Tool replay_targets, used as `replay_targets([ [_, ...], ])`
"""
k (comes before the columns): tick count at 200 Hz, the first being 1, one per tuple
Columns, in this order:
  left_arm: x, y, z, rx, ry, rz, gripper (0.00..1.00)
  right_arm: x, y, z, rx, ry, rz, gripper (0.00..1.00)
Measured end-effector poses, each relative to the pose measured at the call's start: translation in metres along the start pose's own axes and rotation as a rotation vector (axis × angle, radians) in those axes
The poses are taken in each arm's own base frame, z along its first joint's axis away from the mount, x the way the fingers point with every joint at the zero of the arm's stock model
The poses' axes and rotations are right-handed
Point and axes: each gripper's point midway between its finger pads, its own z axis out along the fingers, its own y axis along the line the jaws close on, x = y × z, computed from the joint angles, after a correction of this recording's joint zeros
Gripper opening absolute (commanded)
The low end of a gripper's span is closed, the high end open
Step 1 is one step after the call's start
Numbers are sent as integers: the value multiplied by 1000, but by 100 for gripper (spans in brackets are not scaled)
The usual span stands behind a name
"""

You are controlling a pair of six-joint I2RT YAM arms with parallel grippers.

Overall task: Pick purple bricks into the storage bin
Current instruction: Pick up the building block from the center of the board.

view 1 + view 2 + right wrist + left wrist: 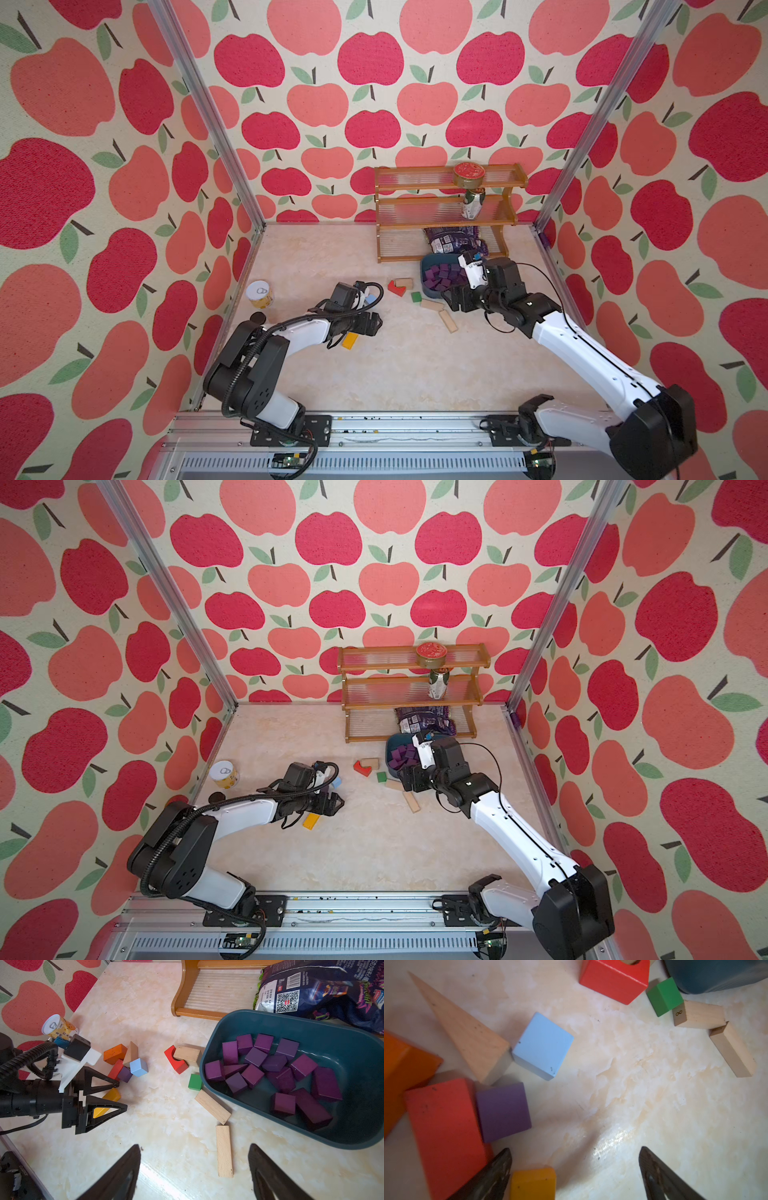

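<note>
**Top views.** In both top views the left hand (371, 324) hangs low over the mixed block cluster on the bench (395, 374). The right hand (451, 301) sits at the near rim of the storage bin (425, 270), which holds the purple bricks (442, 276). The loose purple brick is hidden under the left wrist here.

**Left wrist view.** The loose purple brick (503, 1111) lies flat, touching the red block (444, 1126) and near the light blue cube (543, 1045). It is ahead of the fingertips and off the centre line, toward the finger beside the red block. It is near-cubic, with no useful long axis. The left hand's jaws stand wide and hold nothing. A yellow block (532, 1184) lies between them.

**Right wrist view.** The left hand is near the brick and the right hand is well apart from it. The right hand's jaws stand wide, empty. The left arm is judged better placed for the pick.
</note>
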Motion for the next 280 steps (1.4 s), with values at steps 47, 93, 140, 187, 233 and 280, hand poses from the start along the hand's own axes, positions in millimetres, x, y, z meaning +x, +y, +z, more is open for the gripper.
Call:
replay_targets([
  [47, -10, 15, -7, -94, -46, -1, 97, 3, -5, 1, 9, 6, 8, 83],
  [93, -15, 30, -6, -176, -69, -5, 98, 3, -6, 1, 12, 6, 12, 83],
  [140, -23, 39, 11, -188, -50, -19, 91, 10, -8, 3, 14, 22, 18, 83],
  [187, -35, 39, 19, -188, -71, -17, 89, 23, -13, 7, 19, 45, 26, 84],
  [233, -39, 40, 21, -194, -74, -16, 85, 19, -8, -9, 0, -10, 13, 90],
  [280, -36, 40, 21, -208, -66, -9, 69, 13, -5, -26, -6, -81, -3, 91],
])
